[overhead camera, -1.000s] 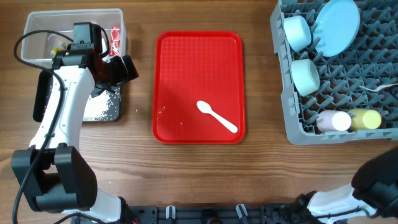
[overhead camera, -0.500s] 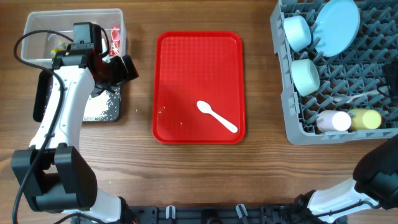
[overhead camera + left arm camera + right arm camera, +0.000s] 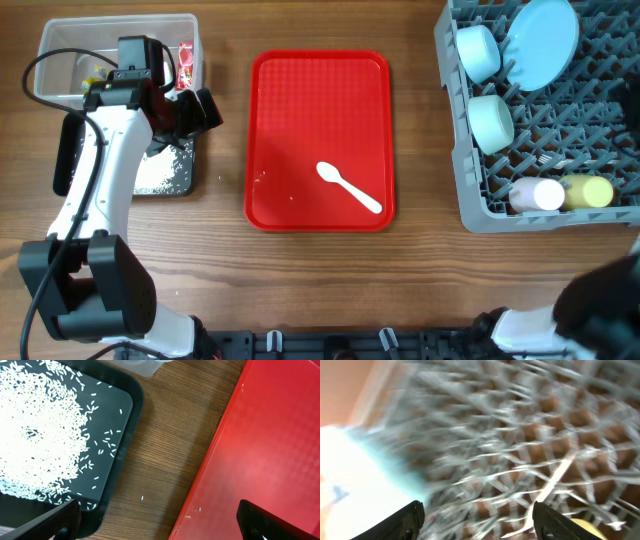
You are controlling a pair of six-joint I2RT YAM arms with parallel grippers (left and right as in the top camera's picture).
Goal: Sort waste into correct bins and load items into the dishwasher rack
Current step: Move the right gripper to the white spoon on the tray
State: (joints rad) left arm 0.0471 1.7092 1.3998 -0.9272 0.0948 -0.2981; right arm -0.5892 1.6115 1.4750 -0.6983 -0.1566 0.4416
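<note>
**Both claws apart; spoon lies alone on the red tray**

The left claw (image 3: 160, 525) is spread wide with nothing between its fingers (image 3: 50, 520). It hangs over the strip of wooden counter (image 3: 165, 450) between the black tray (image 3: 127, 405) and the red tray (image 3: 260, 435). White rice grains (image 3: 40, 435) lie heaped in the black tray at the left of the wrist view, and one stray grain sits on the counter just beside it. From overhead, the clear tub (image 3: 60, 40) is in the upper left of the frame, directly above the black tray. The red-printed wrapper (image 3: 185, 65) and the yellow scraps (image 3: 95, 72) lie inside the tub. The white spoon (image 3: 348, 187) lies in the lower right part of the red tray, mid-frame.

The right claw (image 3: 477, 522) is likewise apart and empty, above the grey rack (image 3: 520, 435); its wrist view is heavily blurred. Overhead, the rack fills the upper right of the frame. It holds the blue plate (image 3: 541, 42) at the top and two pale bowls (image 3: 477, 52) down its left side. The pink cup (image 3: 536, 194) and yellow cup (image 3: 587, 190) lie side by side near its lower edge.
</note>
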